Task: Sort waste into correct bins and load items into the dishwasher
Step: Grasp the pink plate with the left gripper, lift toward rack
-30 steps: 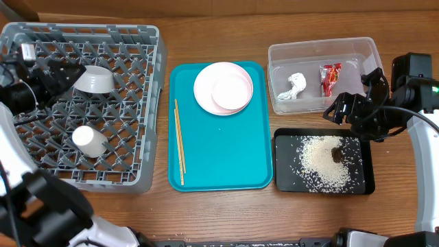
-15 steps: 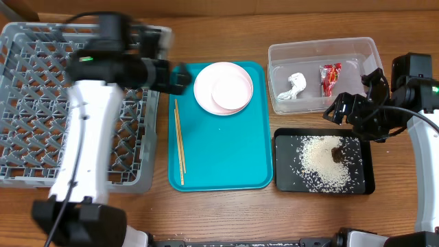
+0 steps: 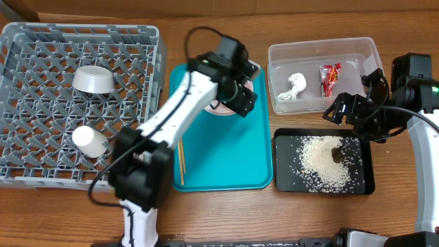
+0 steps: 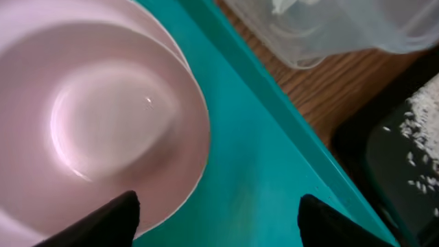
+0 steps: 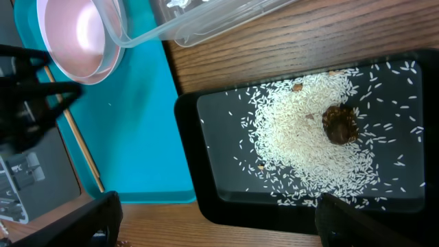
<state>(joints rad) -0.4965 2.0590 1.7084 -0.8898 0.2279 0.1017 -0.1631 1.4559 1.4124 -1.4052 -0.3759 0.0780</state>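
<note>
Holding rice [image 3: 319,165] and lump [image 3: 338,154], black tray [image 3: 285,181], tissue [image 3: 295,86], wrapper [image 3: 330,77] in tub [image 3: 371,52], left gripper [image 4: 219,209] spread, right gripper [image 5: 216,207] spread

Table [image 3: 226,214]: rack [image 3: 155,103], teal tray [image 3: 226,158], tub [image 3: 357,68], black tray [image 3: 282,182]

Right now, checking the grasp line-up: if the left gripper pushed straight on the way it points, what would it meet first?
Likely the pink bowl rim, in the gap between the fingers of the open left gripper. Depth is unclear.
</note>
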